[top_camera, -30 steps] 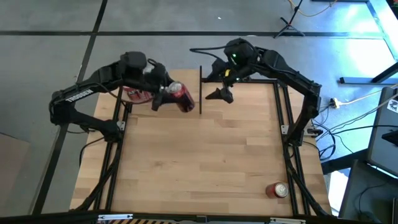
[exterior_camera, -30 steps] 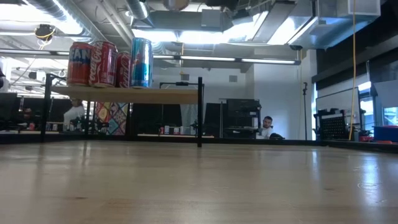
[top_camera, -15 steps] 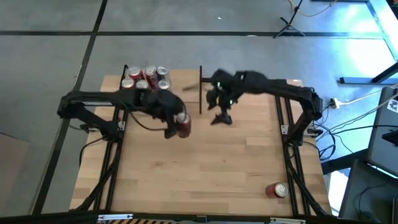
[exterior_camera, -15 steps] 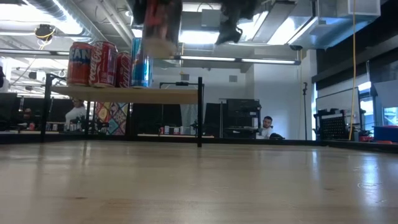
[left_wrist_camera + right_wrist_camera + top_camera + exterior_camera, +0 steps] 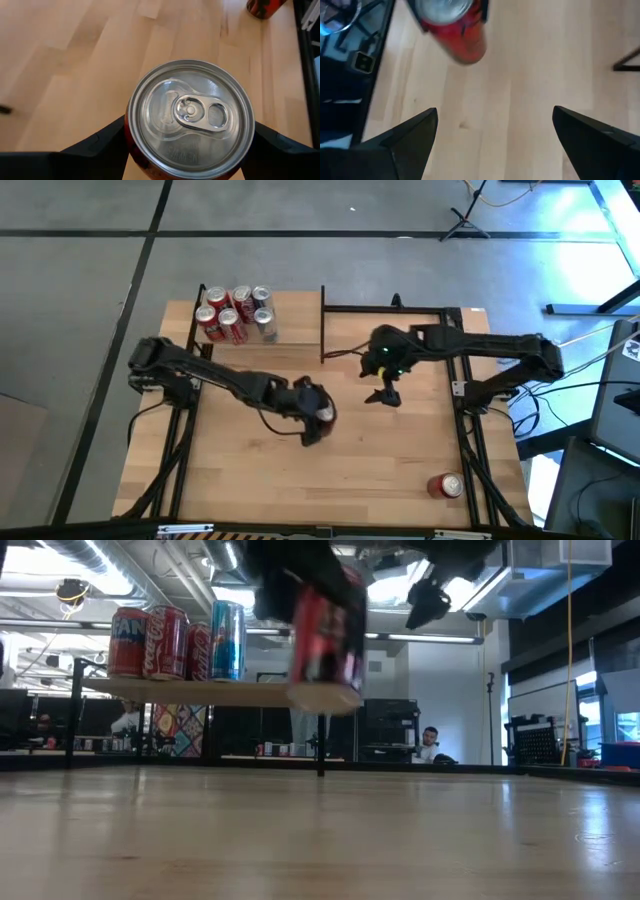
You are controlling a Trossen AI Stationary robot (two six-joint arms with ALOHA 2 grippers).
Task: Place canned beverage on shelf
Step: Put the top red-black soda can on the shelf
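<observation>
A red canned beverage point(image 5: 190, 117) hangs over the middle of the table, with my left gripper point(image 5: 312, 422) shut on it. In the low view the can point(image 5: 325, 635) is well above the tabletop. The shelf point(image 5: 290, 330), a light-wood board on black posts, stands at the far left and carries several cans point(image 5: 235, 310) upright at its left end. My right gripper point(image 5: 384, 395) hovers open to the right of the held can, nothing between its fingers point(image 5: 410, 135). Another red can point(image 5: 445, 485) stands on the table near the right front corner. My left gripper pinches the can's side wall point(image 5: 130, 142) between its two fingers point(image 5: 95, 147), one on each side, just below the top rim. The fingers slant down along the can, whose silver top faces back toward the wrist. The can is tilted and lifted clear of the table.
The shelf's right part point(image 5: 270, 693) is bare board. Black frame rails point(image 5: 465, 395) run along the table's left and right sides. Bare tabletop point(image 5: 300, 480) lies toward the near edge. A person point(image 5: 430, 743) sits in the room behind.
My left gripper has carried the can away from the shelf's right end, toward the table's near edge and downward, tipping more steeply; the can stays held. My right gripper has come down and toward the near edge, staying open.
</observation>
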